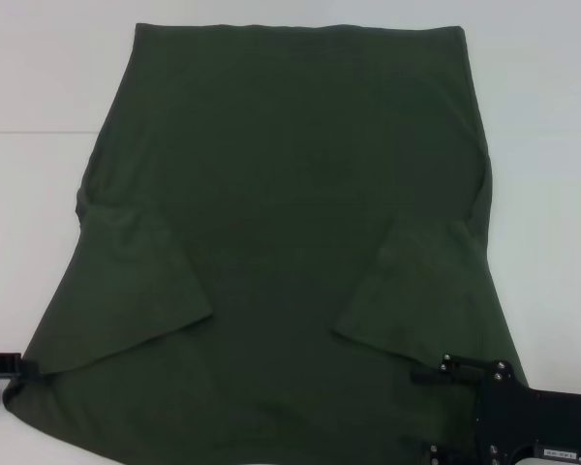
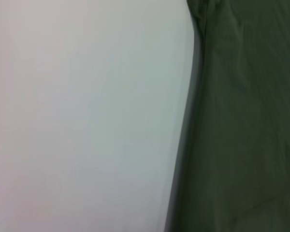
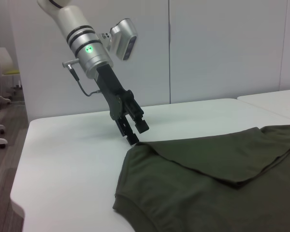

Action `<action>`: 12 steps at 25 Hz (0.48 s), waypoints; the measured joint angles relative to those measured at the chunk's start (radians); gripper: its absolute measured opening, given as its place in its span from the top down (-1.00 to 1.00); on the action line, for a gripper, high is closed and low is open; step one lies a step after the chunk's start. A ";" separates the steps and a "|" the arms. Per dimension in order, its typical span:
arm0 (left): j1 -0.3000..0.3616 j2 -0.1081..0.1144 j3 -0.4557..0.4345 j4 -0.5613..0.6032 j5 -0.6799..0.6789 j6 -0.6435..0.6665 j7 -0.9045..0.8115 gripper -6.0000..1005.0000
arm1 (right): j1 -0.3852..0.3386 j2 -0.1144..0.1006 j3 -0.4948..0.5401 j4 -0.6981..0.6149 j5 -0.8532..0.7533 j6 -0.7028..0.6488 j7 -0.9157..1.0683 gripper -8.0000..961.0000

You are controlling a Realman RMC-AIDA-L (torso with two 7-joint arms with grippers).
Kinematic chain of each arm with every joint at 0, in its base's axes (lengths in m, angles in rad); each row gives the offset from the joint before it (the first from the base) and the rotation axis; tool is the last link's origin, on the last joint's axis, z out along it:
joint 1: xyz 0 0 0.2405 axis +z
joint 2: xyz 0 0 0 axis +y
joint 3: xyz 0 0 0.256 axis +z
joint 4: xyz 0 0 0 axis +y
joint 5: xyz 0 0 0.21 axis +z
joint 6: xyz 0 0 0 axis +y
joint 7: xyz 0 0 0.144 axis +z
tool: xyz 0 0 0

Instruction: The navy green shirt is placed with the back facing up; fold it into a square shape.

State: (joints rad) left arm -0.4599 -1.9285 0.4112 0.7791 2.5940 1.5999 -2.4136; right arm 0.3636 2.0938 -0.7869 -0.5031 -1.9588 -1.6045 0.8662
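The navy green shirt [image 1: 290, 194] lies flat on the white table, plain side up. Its left sleeve [image 1: 140, 291] and right sleeve [image 1: 421, 291] are both folded inward over the body. My left gripper [image 1: 5, 380] is at the shirt's near left corner, open, with one fingertip low beside the cloth edge. The right wrist view shows this left gripper [image 3: 137, 133] tilted down at the corner of the shirt [image 3: 208, 193]. My right gripper [image 1: 428, 410] hovers open over the near right part of the shirt. The left wrist view shows only the shirt's edge [image 2: 241, 121] on the table.
The white table [image 1: 39, 77] has bare surface to the left, right and far side of the shirt. Its edge [image 3: 19, 193] drops off behind the left arm. A second white table [image 3: 270, 99] and a chair [image 3: 5, 67] stand farther off.
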 joint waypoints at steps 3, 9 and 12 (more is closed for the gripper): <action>-0.001 -0.003 0.004 -0.008 0.000 -0.010 0.004 -0.70 | 0.000 0.000 0.000 0.000 0.000 0.000 0.000 -0.65; -0.004 -0.004 0.009 -0.019 0.001 -0.013 0.005 -0.70 | 0.000 0.000 0.000 0.000 0.000 0.000 0.000 -0.65; -0.005 -0.007 0.009 -0.021 0.001 -0.013 0.005 -0.70 | 0.000 0.000 0.000 0.000 0.000 0.000 0.000 -0.64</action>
State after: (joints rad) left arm -0.4653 -1.9350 0.4203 0.7578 2.5955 1.5870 -2.4086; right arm 0.3636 2.0939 -0.7869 -0.5031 -1.9588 -1.6044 0.8667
